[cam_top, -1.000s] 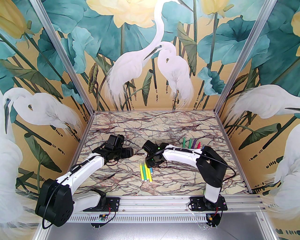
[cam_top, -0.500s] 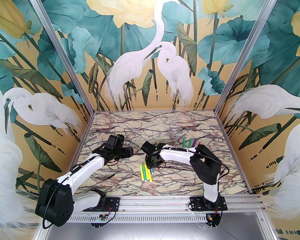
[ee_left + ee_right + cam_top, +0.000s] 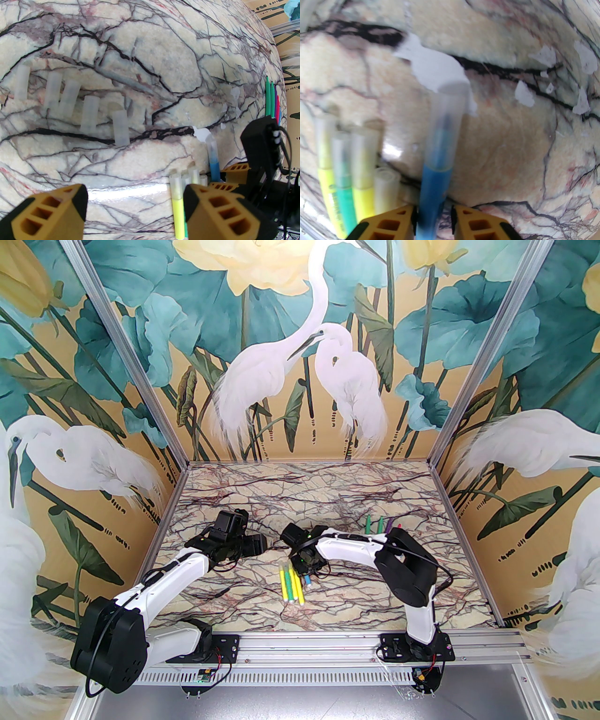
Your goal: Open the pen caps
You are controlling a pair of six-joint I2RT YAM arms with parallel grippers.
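Right gripper has just narrowed its jaws around the capped blue pen beside the yellow-green bunch, firm grip not yet certain, left gripper waits wide and empty, loose caps lie beyond, so another uncapping looks set.

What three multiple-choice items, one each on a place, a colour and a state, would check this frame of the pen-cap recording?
1. Where do the uncapped pens lie?
A) against the back wall
B) beyond the right arm, on the right half of the table
C) at the near left corner

2. What colour is the pen between the jaws of the right gripper?
A) pink
B) yellow
C) blue

3. How is that pen's cap?
A) still on
B) lying beside it
C) stuck on another pen

B: bare tips show past the right forearm. C: a blue barrel sits between the jaws. A: the translucent cap covers its tip.
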